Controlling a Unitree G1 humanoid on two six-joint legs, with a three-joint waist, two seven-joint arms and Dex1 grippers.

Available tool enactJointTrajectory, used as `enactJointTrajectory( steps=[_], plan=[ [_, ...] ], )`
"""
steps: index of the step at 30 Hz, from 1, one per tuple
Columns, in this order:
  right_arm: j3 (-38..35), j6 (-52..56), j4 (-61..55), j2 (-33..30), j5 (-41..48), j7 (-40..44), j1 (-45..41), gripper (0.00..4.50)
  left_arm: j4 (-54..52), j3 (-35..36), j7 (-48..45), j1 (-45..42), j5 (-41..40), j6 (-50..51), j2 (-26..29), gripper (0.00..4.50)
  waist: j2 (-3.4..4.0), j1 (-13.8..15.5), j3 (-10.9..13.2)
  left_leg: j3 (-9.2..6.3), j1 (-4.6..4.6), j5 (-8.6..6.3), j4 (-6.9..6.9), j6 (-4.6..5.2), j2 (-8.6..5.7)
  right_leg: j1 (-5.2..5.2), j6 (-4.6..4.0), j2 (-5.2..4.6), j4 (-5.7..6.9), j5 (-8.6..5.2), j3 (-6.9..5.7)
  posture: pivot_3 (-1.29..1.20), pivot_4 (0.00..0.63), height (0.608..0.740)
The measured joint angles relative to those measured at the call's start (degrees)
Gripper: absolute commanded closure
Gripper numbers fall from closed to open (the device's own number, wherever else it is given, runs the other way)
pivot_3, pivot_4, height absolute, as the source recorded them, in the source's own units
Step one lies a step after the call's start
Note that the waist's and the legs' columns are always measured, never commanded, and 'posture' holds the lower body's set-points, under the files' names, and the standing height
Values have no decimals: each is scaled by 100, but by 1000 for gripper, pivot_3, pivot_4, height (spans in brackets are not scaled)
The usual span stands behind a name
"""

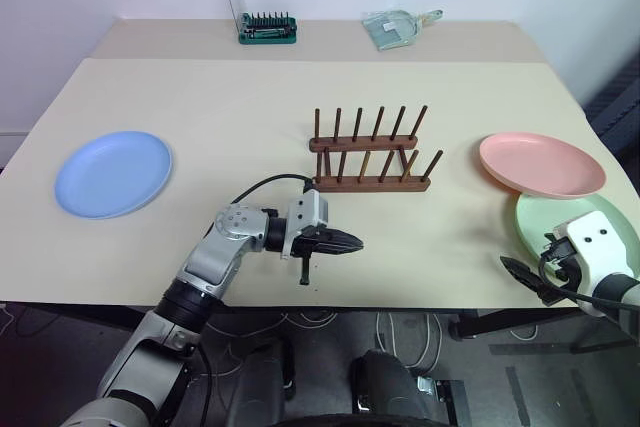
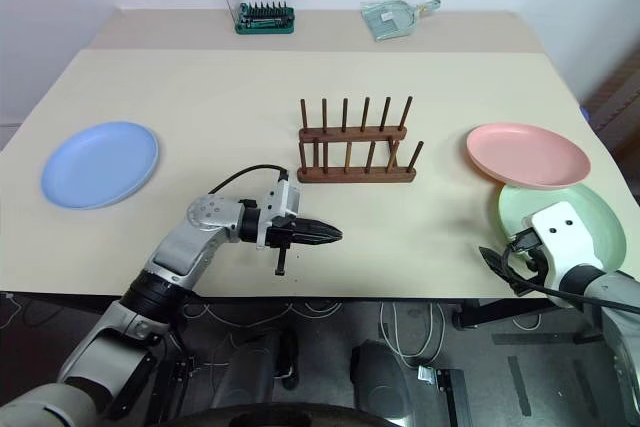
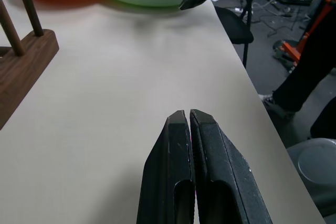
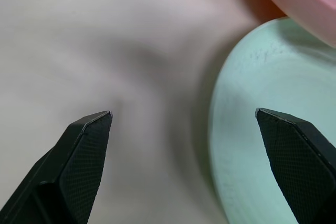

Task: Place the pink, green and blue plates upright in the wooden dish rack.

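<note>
The wooden dish rack (image 1: 372,153) stands empty at the table's middle, its pegs upright. A blue plate (image 1: 112,173) lies flat at the left. On the right the pink plate (image 1: 541,163) lies flat, its near rim overlapping the green plate (image 1: 575,226) beneath it. My left gripper (image 1: 345,243) is shut on nothing; it points right, low over the table in front of the rack (image 3: 26,61). My right gripper (image 1: 528,281) is open at the table's front right edge, its fingers (image 4: 86,145) spread over the green plate's (image 4: 273,129) near left rim, with nothing between them.
A green tool-bit holder (image 1: 267,29) with a clear lid and a clear plastic packet (image 1: 398,27) sit at the back of the table. Beyond the table's front edge are a dark chair (image 3: 233,24), a person's leg (image 3: 307,72) and a grey bin (image 3: 315,166).
</note>
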Motion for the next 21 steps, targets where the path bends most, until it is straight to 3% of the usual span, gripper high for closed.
enactJointTrajectory(
  steps=[7,12,21],
  plan=[
    [346,-672,666,-131,-264,17,-685,39,-112,64,183,121,-8,48,54,4412,2,-15,1,1,2,1,1,0,1,0,0,3,0,0,-1,0,150,732],
    [876,-1138,1359,-581,-474,182,-1851,39,-148,89,231,139,-14,51,75,4412,2,-3,1,3,2,2,2,-1,0,0,0,4,1,0,-3,0,150,732],
    [2730,-2126,4722,-618,-1384,661,-4485,39,-55,368,705,25,-17,-97,-297,4412,4,0,4,12,-6,18,12,-26,-1,-6,2,5,1,0,-2,0,150,732]
  ],
)
